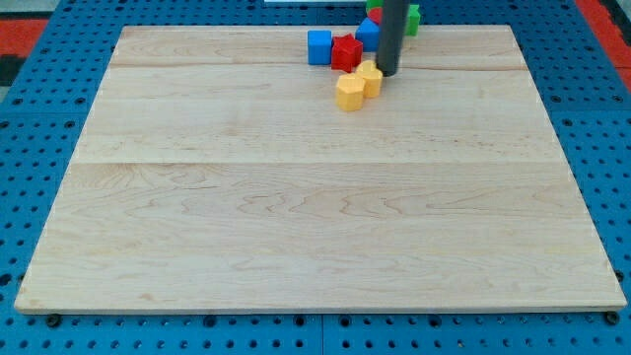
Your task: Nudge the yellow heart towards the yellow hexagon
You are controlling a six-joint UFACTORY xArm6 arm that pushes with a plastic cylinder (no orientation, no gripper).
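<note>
Two yellow blocks sit touching each other near the view's top centre: one [369,78] at the upper right and one [349,92] at the lower left. The upper-right one is the heart and the lower-left one the hexagon. My tip [386,74] is down on the board right against the right side of the upper-right yellow block. The dark rod rises from there to the view's top edge.
A blue cube [318,46] and a red block [346,52] lie just above and left of the yellow pair. A blue block [368,33], a green block [413,17] and a red block [373,5] sit at the board's top edge, partly hidden by the rod. Blue pegboard [39,148] surrounds the wooden board.
</note>
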